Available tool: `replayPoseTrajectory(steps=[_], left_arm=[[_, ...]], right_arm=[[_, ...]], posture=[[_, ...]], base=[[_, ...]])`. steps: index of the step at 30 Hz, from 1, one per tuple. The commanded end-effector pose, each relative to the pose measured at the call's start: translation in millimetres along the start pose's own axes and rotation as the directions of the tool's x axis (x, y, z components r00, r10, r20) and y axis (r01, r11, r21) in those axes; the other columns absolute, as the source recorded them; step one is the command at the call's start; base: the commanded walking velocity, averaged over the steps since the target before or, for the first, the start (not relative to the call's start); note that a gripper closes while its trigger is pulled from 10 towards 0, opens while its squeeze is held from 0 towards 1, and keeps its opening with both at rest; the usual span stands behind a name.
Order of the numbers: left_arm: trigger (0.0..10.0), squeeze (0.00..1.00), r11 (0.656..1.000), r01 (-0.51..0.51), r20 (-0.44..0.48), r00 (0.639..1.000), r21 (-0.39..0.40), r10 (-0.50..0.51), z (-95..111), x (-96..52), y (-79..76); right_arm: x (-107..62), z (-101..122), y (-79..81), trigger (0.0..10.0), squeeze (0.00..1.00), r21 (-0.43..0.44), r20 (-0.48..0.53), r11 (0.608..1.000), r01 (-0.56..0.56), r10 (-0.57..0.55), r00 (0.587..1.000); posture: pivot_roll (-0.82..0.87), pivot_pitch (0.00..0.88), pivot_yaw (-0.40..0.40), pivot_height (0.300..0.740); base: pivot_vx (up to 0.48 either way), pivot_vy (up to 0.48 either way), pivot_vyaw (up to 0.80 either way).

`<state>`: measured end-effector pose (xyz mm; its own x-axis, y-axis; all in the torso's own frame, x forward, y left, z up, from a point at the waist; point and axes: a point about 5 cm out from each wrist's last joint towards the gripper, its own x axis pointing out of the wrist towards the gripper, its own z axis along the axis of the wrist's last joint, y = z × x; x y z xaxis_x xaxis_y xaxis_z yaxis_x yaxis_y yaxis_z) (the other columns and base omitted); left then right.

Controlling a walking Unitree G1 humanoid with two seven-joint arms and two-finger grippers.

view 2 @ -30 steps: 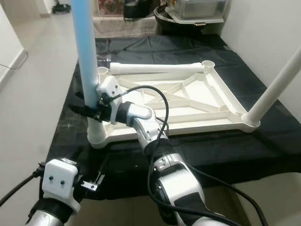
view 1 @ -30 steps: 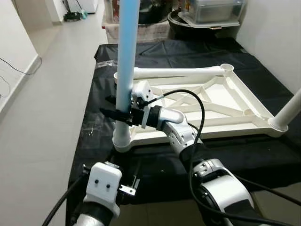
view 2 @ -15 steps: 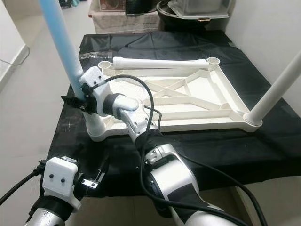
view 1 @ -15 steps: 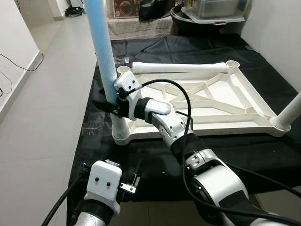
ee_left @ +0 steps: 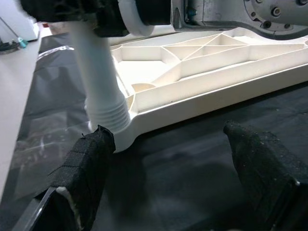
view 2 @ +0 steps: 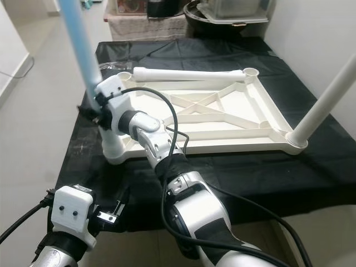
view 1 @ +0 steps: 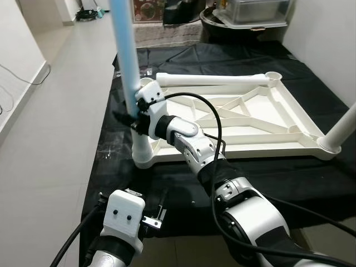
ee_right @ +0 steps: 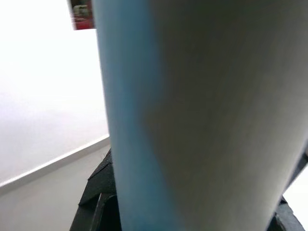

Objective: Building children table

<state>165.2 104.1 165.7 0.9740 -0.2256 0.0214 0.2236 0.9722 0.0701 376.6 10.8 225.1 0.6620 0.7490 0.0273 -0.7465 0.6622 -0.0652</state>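
Blue leg [view 1: 125,53] is clamped by R gripper [view 1: 129,118] just above the near-left corner socket of the upturned tabletop [view 1: 289,119] on black cloth [view 1: 261,178]; threaded leg base [ee_left: 107,114] seated in socket is seen via L wrist cam, L gripper [ee_left: 178,163] fingers spread.

Black cloth [view 1: 289,178] on a table, perhaps storage bins [view 1: 253,11] behind
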Motion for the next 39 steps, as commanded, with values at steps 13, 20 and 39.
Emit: replayPoseTrajectory(steps=[13, 20, 39], left_arm=[[10.0, 0.0, 1.0, -0.011, -0.018, 1.0, 0.007, 0.011, -5, 0.8, 2.4], [10.0, 0.0, 1.0, -0.012, -0.018, 1.0, 0.008, 0.012, -5, 1.0, 2.7], [10.0, 0.0, 1.0, 0.0, -0.012, 1.0, 0.012, 0.0, -7, 4.5, 2.4]], right_arm=[[-27.5, -63, -20.7, 10.0, 0.0, 0.021, -0.192, 0.916, 0.401, -0.39, 0.901], [-33.7, -63, -26.3, 10.0, 0.0, -0.018, -0.184, 0.816, 0.578, -0.571, 0.8], [-67.0, -74, -28.9, 10.0, 0.0, -0.001, -0.362, 0.156, 0.988, -0.921, 0.145]], posture=[[0.11, 0.173, -0.048, 0.74], [0.11, 0.173, -0.048, 0.74], [0.11, 0.143, -0.042, 0.74]], base=[[0.0, 0.0, 0.0], [0.0, 0.0, 0.0], [0.0, 0.0, 0.0]])
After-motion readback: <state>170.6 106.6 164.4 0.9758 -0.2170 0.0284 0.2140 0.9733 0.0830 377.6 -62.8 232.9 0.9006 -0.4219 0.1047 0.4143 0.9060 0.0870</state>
